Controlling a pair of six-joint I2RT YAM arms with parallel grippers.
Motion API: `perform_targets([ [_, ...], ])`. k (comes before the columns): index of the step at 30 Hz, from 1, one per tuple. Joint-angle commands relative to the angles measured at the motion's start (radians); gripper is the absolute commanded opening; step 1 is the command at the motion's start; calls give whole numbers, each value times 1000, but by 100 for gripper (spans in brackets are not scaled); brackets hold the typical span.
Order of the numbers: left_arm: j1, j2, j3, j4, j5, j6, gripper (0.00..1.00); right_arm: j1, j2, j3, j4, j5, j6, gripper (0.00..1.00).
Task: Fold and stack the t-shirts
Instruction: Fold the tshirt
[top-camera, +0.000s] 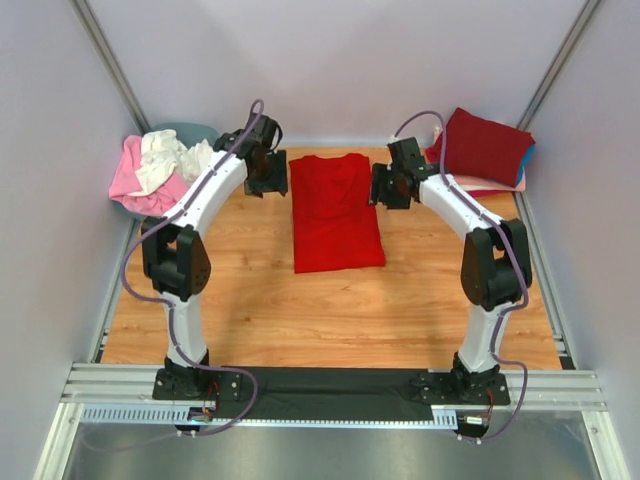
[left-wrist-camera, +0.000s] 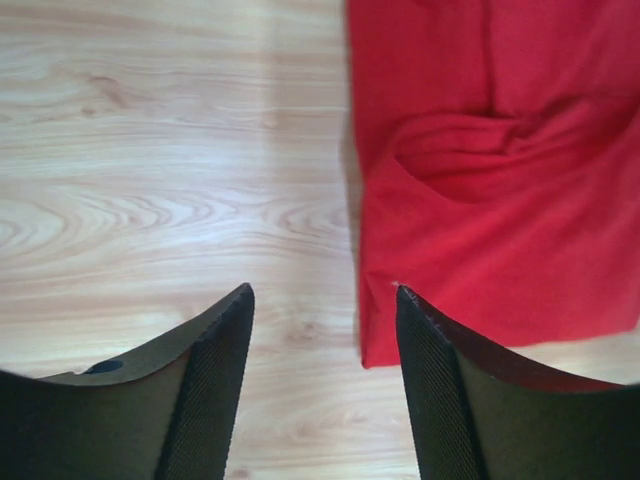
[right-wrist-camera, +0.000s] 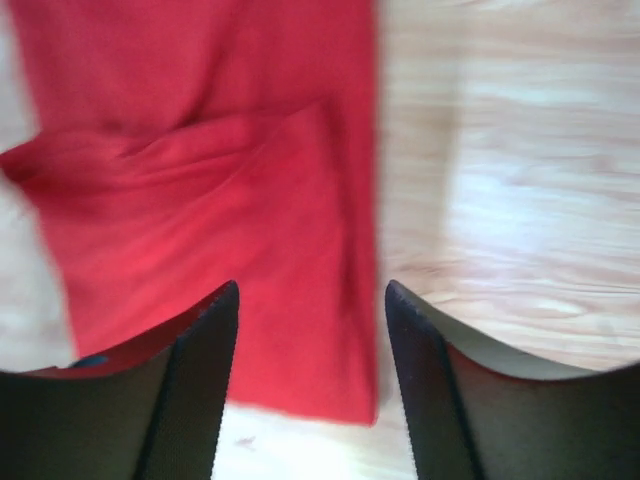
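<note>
A bright red t-shirt (top-camera: 335, 212) lies on the wooden table, folded lengthwise into a long strip. My left gripper (top-camera: 268, 176) hovers open and empty beside the strip's far left corner; in the left wrist view the cloth corner (left-wrist-camera: 480, 230) lies just inside the right finger. My right gripper (top-camera: 384, 188) hovers open and empty by the far right edge; the right wrist view shows the cloth (right-wrist-camera: 220, 220) between and left of its fingers. A folded dark red shirt (top-camera: 482, 147) tops a stack at the back right, with pink and blue edges beneath it.
A grey tub (top-camera: 185, 135) at the back left holds crumpled pink (top-camera: 135, 180) and white (top-camera: 170, 155) shirts. Grey walls and metal posts close in the table on three sides. A metal rail runs along the table's near edge.
</note>
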Motion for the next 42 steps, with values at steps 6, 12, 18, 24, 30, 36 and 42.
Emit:
perform_targets([
  [6, -84, -107, -318, 134, 64, 6, 56, 132, 84, 74, 20, -188, 20, 33],
  [12, -104, -300, -499, 103, 15, 4, 53, 192, 220, 213, -40, -186, 32, 28],
  [18, -124, -490, -561, 74, 32, -10, 53, 197, 386, 417, -101, -186, 45, 27],
  [24, -124, -598, -677, 105, 23, -13, 53, 160, 564, 707, -166, -111, 43, 29],
  [30, -124, -598, -707, 141, 21, -30, 53, 84, 643, 884, -89, -111, 45, 33],
  [36, -124, -583, -811, 357, 113, -45, 58, 29, 269, 461, 127, -60, 15, 53],
  [42, -126, -482, -843, 514, 213, -60, 64, -61, -57, -44, 236, -134, 63, 62],
])
